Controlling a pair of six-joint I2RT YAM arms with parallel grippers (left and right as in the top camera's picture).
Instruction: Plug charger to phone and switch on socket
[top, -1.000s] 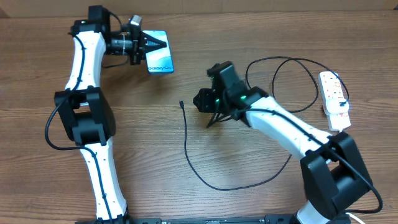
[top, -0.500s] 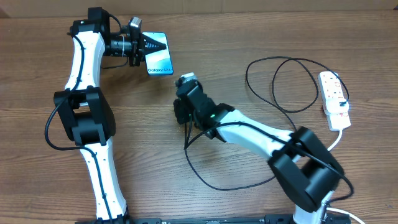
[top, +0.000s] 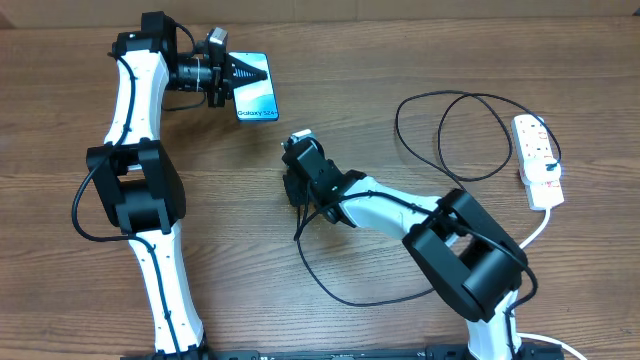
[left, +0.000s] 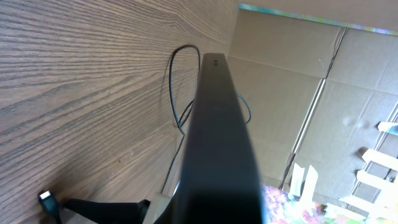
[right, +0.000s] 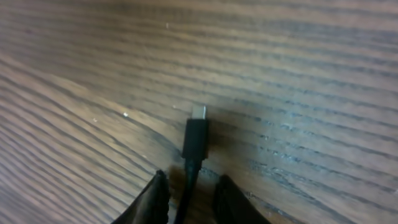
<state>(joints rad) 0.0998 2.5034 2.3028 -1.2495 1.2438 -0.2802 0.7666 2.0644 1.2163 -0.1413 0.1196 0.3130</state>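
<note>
Across the table (top: 420, 50) the pieces lie well apart. The phone (top: 258, 92) is at the far left in the left gripper (top: 228, 76), and the socket (top: 537, 150) lies at the far right, untouched. The cable (top: 450, 93) loops from there toward the middle, where its free end sits under the right gripper (right: 191, 185).

The step in hand looks like picking up the plug (right: 195, 135).

- **Grip point:** Take it on the black body, or just behind it, rather than far down the cable. A long free tip will droop and wander when you aim for the phone.
- **Metal tip:** Leave it clear of the pads.
- **Squareness:** Clamp the body square so it cannot twist.
- **Lift:** Go straight up, because the cable's slack may drag.
- **Approach:** The left wrist view shows the phone edge-on, with tiny holes in that edge, not the port. Line the plug up with the port's axis before pushing.

**Left gripper:** it is clamped tight on the phone, which it holds by one long side.

**Right gripper:** it is set narrow and low to the table. Its fingers (right: 154, 199) stand on either side of the cable just behind the plug. The wrist view shows a sliver of wood on each side, so I judge it is not pinched yet and holds nothing.
</note>
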